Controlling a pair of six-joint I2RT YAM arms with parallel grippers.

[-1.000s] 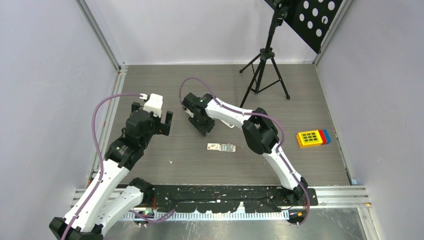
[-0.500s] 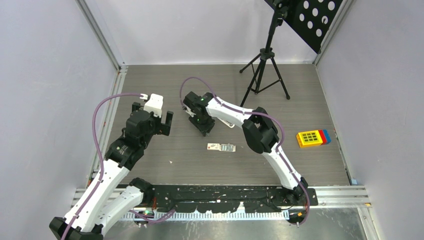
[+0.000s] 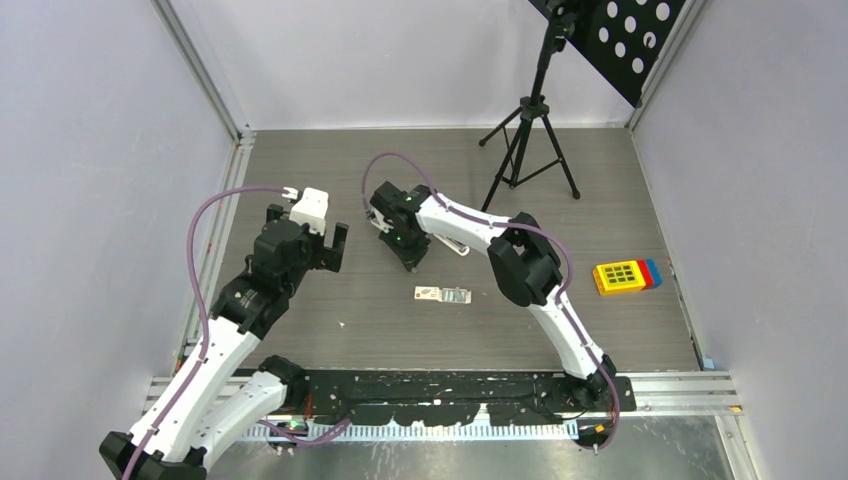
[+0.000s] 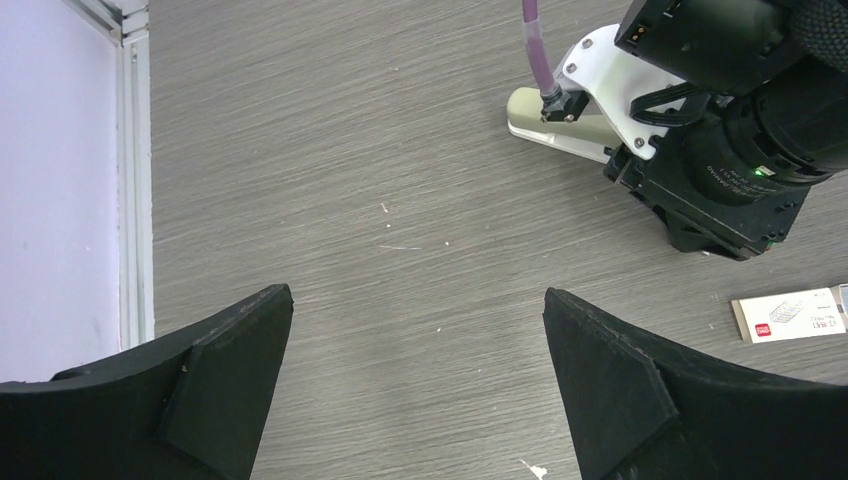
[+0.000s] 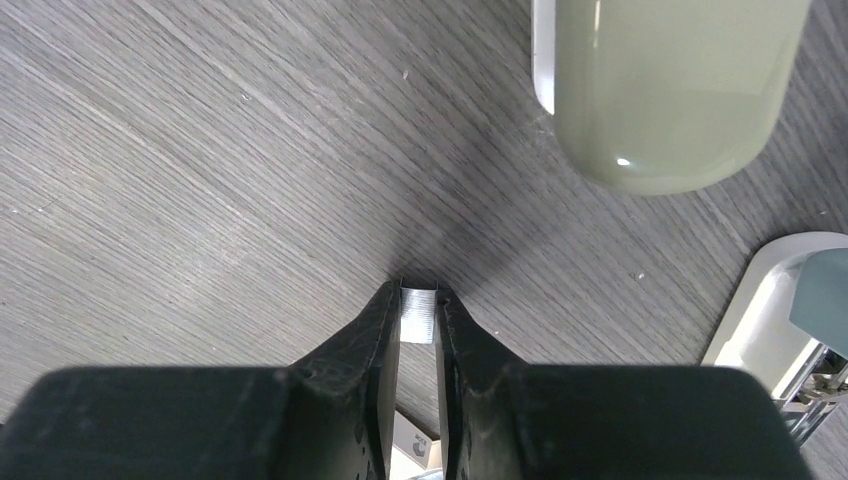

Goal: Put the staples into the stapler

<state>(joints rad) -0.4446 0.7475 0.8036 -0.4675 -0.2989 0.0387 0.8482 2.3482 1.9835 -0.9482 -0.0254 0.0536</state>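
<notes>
The left arm (image 3: 228,325) hung over bare table (image 3: 330,310) at the left, its jaws spread wide and holding nothing. To its right, the right arm (image 3: 455,224) reached towards the middle of the table with its jaws drawn narrow, pinching one silvery staple strip (image 5: 418,314) between the tips, just above the surface as far as could be told.

That strip looked very light, thin and slick. As glued wire, it would likely snap if bent or squeezed hard, so a gentle hold on its two flat sides suited it best. It would also need to stay level for sliding into a stapler's channel.

Just near and right of those jaws lay one small white box (image 4: 790,318) with a red mark, flat on the table. It was light cardboard, easily nudged aside.

Two staplers showed in the right wrist view: a pale grey-green stapler (image 5: 680,90) just beyond the strip, and a white stapler (image 5: 765,290) with a teal part, cut off at the right edge.

Farther right stood one black tripod (image 3: 528,140) at the far side, and one yellow block (image 3: 622,276) well apart near the right wall
</notes>
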